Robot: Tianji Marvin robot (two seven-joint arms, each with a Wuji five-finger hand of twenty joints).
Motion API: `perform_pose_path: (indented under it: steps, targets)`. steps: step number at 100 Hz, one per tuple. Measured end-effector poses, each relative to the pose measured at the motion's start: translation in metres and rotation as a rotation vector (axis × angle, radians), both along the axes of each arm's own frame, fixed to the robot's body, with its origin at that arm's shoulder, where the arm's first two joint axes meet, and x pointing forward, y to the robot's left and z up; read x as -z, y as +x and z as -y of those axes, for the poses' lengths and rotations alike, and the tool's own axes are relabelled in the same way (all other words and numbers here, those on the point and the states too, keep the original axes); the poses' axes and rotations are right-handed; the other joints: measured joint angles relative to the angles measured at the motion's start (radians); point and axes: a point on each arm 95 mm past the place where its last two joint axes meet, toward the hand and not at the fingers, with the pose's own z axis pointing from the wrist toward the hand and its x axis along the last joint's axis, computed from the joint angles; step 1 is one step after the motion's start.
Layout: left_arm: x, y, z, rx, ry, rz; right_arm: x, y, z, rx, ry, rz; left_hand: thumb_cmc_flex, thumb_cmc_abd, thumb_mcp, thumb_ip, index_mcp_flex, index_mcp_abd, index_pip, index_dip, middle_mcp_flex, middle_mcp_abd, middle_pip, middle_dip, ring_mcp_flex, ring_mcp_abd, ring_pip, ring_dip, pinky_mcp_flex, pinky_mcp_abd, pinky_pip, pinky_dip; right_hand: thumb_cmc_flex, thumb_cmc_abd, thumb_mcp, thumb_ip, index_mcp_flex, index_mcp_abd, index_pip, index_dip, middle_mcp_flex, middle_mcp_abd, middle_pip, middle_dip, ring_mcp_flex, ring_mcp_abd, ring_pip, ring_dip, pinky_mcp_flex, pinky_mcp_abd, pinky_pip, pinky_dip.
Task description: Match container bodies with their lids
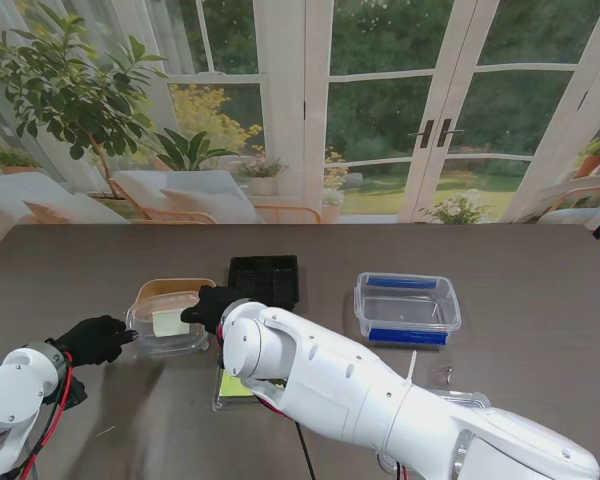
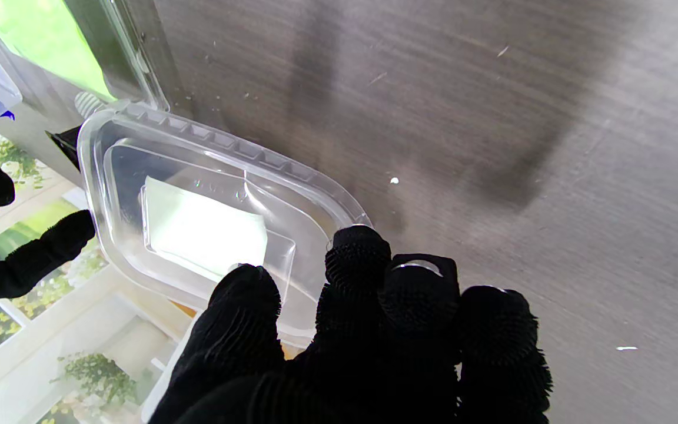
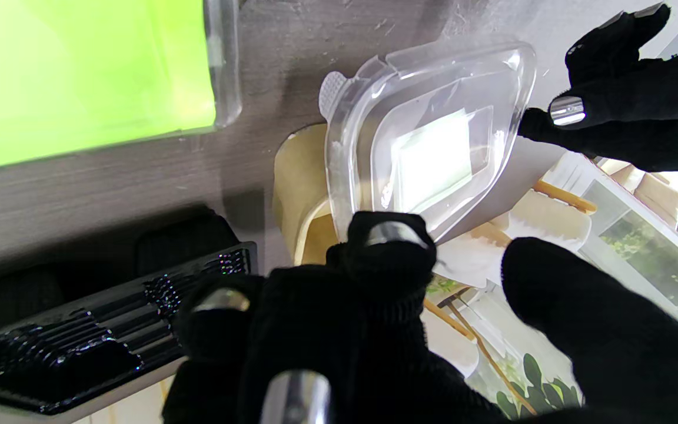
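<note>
The clear loose lid (image 1: 167, 328) is hemmed in: the left robot hand (image 1: 98, 338) touches its left end, the right robot hand (image 1: 212, 305) its right end, a tan container (image 1: 170, 291) sits just behind it, and a black tray (image 1: 264, 279) stands just beside on the right. Bare counter (image 1: 80, 270) lies open farther left, and a wide gap separates the tray from the blue-clipped box (image 1: 407, 307).

No writing, brand, number or sign can be read anywhere in these views. The pale rectangular label (image 1: 170, 323) on the clear plastic oblong lid (image 1: 167, 330) shows as a blank whitish patch from the stand and both wrists. The yellow-green sheet (image 3: 80, 76) under a clear plastic lid (image 3: 224, 65) is likewise plain, and the black ribbed plastic tray (image 1: 264, 279) bears no legible marking.
</note>
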Motion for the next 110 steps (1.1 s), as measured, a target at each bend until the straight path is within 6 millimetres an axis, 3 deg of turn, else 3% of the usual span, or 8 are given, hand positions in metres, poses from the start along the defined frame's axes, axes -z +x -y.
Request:
perform_pose_path:
  steps: [54,110]
  targets:
    - [-0.016,0.035,0.000,0.030,-0.014,-0.008,-0.006,0.027,0.005,0.029,-0.002,-0.017,0.000,0.000,0.000,0.000,0.000,0.001,0.000,0.000,0.000,0.002,0.000,0.000,0.000,0.002,0.000,0.000,-0.001,0.006,0.000,0.000,0.000,0.000,0.000,0.000,0.000,0.000,0.000,0.000,0.000,0.000,0.000,0.000,0.000,0.000,0.000,-0.001,0.000,0.000,0.000,0.000]
    - [-0.020,0.062,-0.006,0.049,-0.016,-0.027,-0.002,0.052,0.003,0.039,-0.003,-0.039,0.000,0.000,0.000,0.000,0.001,0.001,0.000,0.000,0.000,0.003,0.000,0.000,0.000,0.003,0.000,0.000,-0.002,0.006,0.000,0.000,0.000,0.000,0.000,0.000,0.000,0.000,0.000,0.000,0.000,0.000,0.000,0.000,0.000,0.000,0.000,-0.002,0.000,0.000,0.000,0.000]
